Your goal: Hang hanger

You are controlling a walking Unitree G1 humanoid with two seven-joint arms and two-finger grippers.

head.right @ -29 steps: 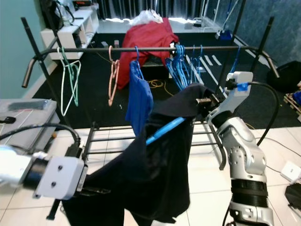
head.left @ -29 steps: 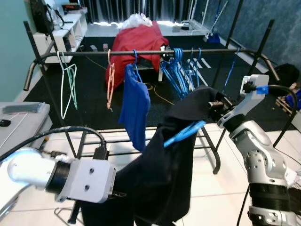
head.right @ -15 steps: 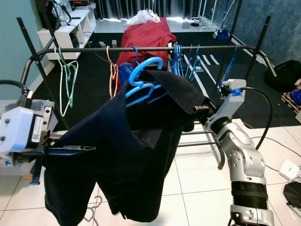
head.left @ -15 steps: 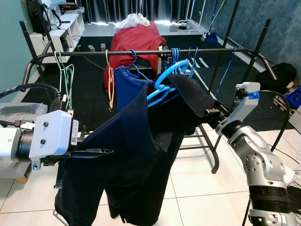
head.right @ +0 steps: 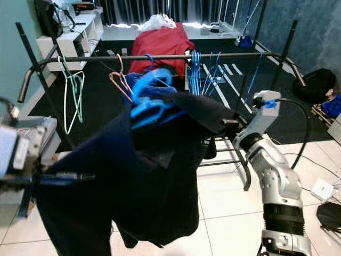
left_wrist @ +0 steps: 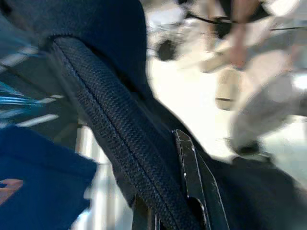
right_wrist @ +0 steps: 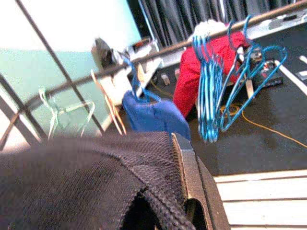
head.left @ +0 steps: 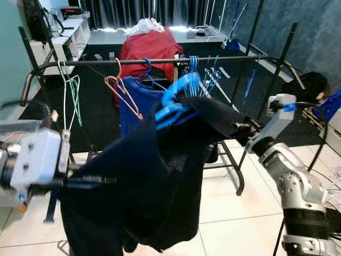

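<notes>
Since a moment ago, my dark garment (head.left: 154,181) and the blue hanger (head.left: 178,98) inside it have lifted and moved farther from me, toward the clothes rail (head.left: 160,61). Half a second back the hanger's hook sat a little higher and further right; now its blurred blue top is close to the rail, near the middle of the scene, though I cannot tell whether it touches.

My left gripper (head.left: 88,180) is at the near left, its long black fingers (left_wrist: 192,177) closed on a thick seamed edge of the garment. My right gripper (head.left: 242,129) is at the right, beside the garment's upper corner, with its fingers (right_wrist: 192,177) pinched on the dark woven cloth. Between the two grippers the garment hangs spread out like a sheet, draping down toward the white tiled floor (head.left: 234,213).

On the rail, from left to right, hang pale green wire hangers (head.left: 72,98), a copper-coloured hanger (head.left: 122,96), a blue shirt (head.left: 133,106) on its own hanger just behind my garment, and a bunch of bare blue hangers (head.right: 200,72) to the right of centre. Beyond the rail a red cloth (head.left: 149,45) lies heaped over something on the dark carpet, and white shelving (head.left: 66,37) stands at the far left. A low black frame (head.left: 229,160) stands on the floor under the rail.
</notes>
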